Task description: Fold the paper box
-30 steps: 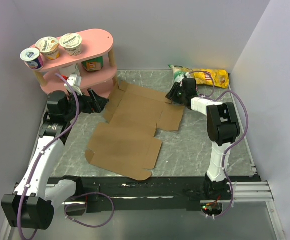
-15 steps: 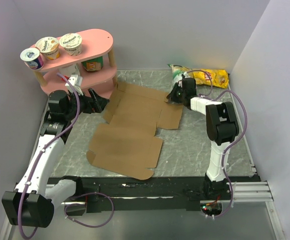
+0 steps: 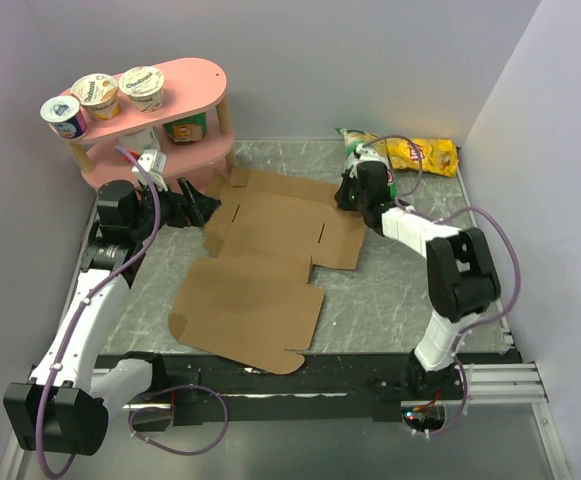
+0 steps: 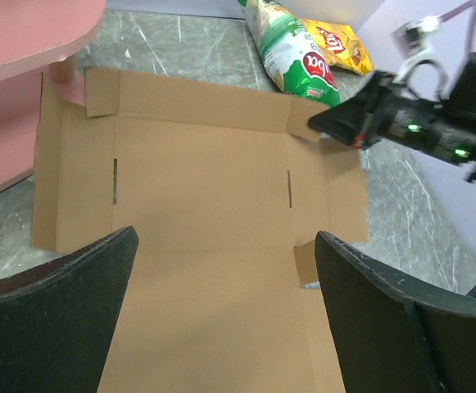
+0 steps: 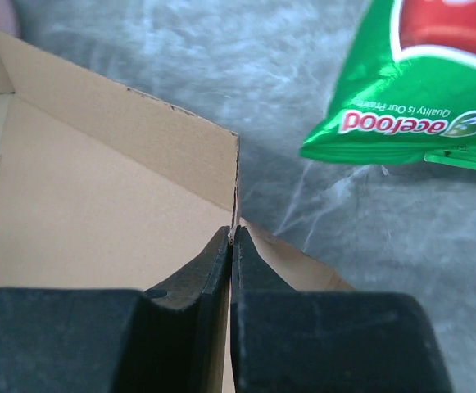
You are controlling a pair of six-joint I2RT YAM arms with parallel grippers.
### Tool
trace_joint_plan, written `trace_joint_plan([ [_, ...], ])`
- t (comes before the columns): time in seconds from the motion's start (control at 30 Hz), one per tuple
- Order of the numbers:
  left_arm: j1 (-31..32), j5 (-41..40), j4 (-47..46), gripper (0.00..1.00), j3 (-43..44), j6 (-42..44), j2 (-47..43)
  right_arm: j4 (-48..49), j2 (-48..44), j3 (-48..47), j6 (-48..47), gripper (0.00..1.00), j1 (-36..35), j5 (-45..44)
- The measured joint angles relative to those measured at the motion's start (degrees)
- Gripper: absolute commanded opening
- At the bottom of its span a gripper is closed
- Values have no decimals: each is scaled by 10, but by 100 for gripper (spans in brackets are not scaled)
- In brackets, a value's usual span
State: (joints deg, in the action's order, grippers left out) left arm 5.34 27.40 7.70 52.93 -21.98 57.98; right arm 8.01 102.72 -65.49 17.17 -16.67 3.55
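**A:** Where's the paper box (image 3: pixel 265 255)?

**B:** Mid-table (image 3: pixel 400 290), an unfolded sheet lying mostly flat. Its far-left corner is right at the foot of the pink shelf (image 3: pixel 160 85).

**A:** Right gripper (image 5: pixel 232 237)?

**B:** At the sheet's far-right corner. Fingers are together and pinched on the end of the far flap (image 5: pixel 123 139). The wrist view shows that flap standing up off the panel.

**A:** Left gripper (image 4: pixel 225 237)?

**B:** Fingers spread wide with nothing between them. It sits over the sheet's left side, close to the shelf, and points across toward the right one.

**A:** Anything else nearby?

**B:** A green chip bag (image 3: pixel 356 147) just beyond the right gripper, apart from the cardboard. A yellow chip bag (image 3: pixel 425 154) lies beside it toward the far-right corner. Three cups (image 3: pixel 98 95) are on top of the shelf.
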Motion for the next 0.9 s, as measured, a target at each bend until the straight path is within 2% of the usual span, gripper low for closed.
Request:
trace_joint_plan([
  [0.3, 5, 13, -2, 96, 0, 1, 0, -13, -181, 70, -42, 1, -18, -35],
  [0.53, 5, 77, -30, 96, 0, -15, 0, -46, -356, 126, -78, 0, -17, -33],
  [0.7, 5, 102, -56, 96, 1, -16, -6, -87, -457, 131, -102, 0, -17, -16],
  [0.9, 5, 132, -81, 96, 71, -27, 11, -152, -520, 131, -111, 0, -15, 22],
])
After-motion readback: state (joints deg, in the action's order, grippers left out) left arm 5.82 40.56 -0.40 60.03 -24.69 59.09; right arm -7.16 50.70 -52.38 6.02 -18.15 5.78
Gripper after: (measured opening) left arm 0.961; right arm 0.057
